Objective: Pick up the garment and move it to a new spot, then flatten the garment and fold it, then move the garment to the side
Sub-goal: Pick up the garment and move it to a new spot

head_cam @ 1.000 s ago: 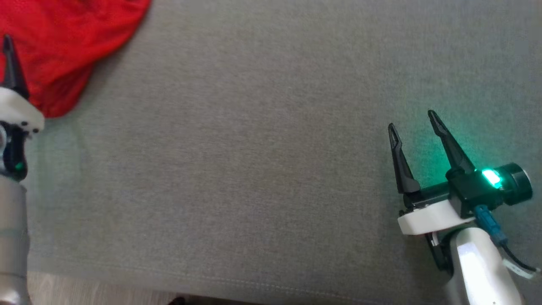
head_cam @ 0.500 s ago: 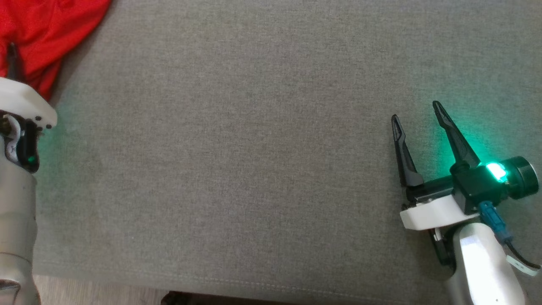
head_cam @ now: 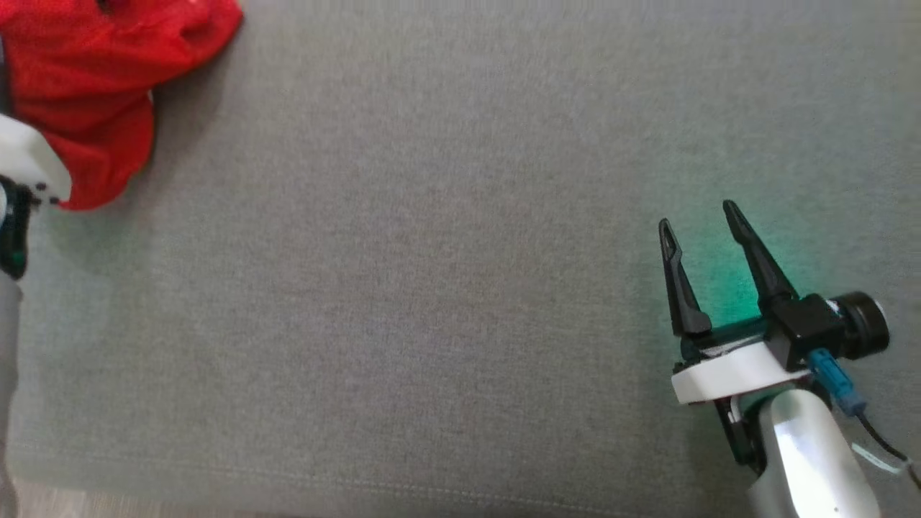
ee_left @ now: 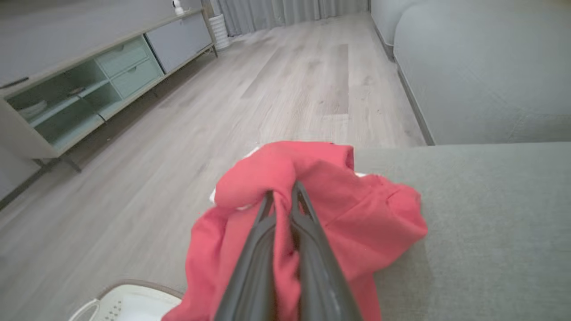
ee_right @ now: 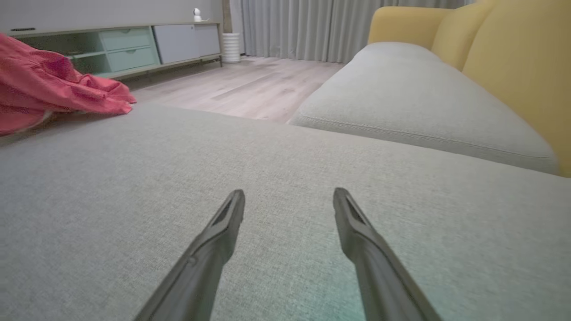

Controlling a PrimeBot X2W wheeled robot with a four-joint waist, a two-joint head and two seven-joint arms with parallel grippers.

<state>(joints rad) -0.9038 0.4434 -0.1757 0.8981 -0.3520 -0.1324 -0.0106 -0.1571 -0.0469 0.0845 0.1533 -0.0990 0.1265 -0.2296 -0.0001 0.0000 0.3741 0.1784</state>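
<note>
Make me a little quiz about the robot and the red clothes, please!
1. True or false: the right gripper is holding the red garment.
2. Which one pinches the garment? A: the left gripper. B: the right gripper. C: both.
3. Fill in the gap: above the grey cushion, the right gripper's two fingers stand ____ (open or shut).
Key: 1 false; 2 A; 3 open.
</note>
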